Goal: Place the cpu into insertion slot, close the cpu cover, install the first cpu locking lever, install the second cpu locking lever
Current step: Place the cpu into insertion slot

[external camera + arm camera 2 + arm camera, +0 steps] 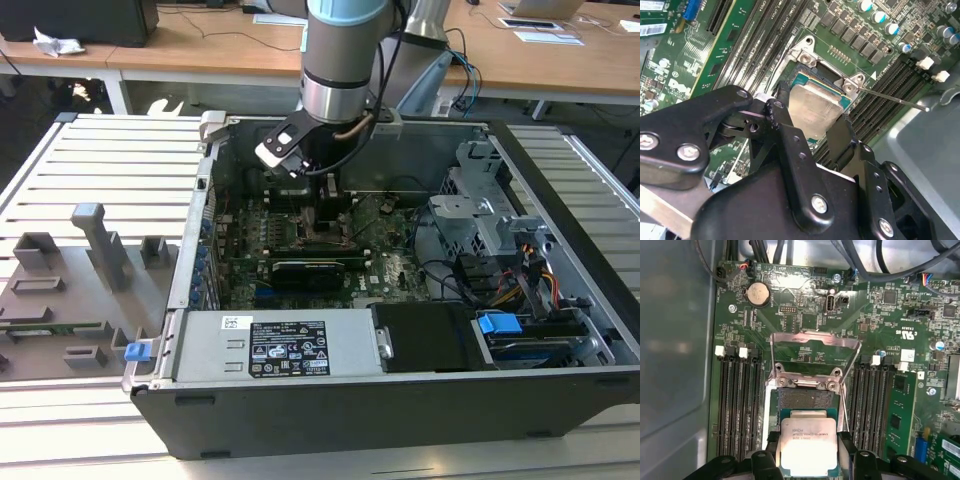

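Outboard of one finger: memory slots (737, 400), long black rows, far ends cut off. Between the jaws: cpu (808, 450), pinched by two opposite edges in the gripper (808, 440); near edge hidden behind the black fingers. Print on the silver lid, too fine to make out. Just beyond the fingertips: insertion slot (805, 401), half covered by the chip; contact not discernible. Further beyond: cpu cover (815, 336), standing open. Beside the other finger: thin locking lever (844, 412), foot hidden.

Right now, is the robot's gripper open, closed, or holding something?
Gripper: closed on the cpu, holding it at the insertion slot.
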`<state>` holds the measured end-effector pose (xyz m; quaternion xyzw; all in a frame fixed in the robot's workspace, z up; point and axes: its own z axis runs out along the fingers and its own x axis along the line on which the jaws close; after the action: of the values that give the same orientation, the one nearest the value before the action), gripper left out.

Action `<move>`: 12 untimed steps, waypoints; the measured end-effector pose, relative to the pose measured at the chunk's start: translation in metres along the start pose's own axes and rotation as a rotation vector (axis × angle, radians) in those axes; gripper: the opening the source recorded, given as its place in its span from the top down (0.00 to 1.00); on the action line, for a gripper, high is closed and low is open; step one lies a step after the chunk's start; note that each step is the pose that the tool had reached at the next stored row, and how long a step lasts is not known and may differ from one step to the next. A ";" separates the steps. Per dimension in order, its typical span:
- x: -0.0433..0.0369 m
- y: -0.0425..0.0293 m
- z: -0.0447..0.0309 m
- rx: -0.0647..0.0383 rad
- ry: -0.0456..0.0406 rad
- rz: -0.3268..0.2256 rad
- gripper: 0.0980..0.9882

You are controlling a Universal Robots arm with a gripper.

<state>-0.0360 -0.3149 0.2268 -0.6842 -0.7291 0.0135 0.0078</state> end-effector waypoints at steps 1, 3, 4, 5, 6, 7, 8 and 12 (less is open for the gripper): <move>0.0000 0.0000 0.0018 0.000 0.0000 0.000 0.50; 0.0001 0.0002 0.0047 0.000 0.0000 0.000 0.50; 0.0001 0.0002 0.0085 0.000 -0.0001 0.000 0.50; 0.0001 0.0003 0.0100 0.000 -0.0001 0.000 0.50; 0.0001 0.0003 0.0111 0.000 -0.0001 0.000 0.50; 0.0001 0.0005 0.0130 0.000 -0.0001 0.000 0.50; 0.0001 0.0012 0.0144 0.000 -0.0001 0.001 0.50; -0.0003 0.0067 0.0170 0.000 0.0009 0.032 0.50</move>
<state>-0.0298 -0.3149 0.2095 -0.6957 -0.7182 0.0135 0.0080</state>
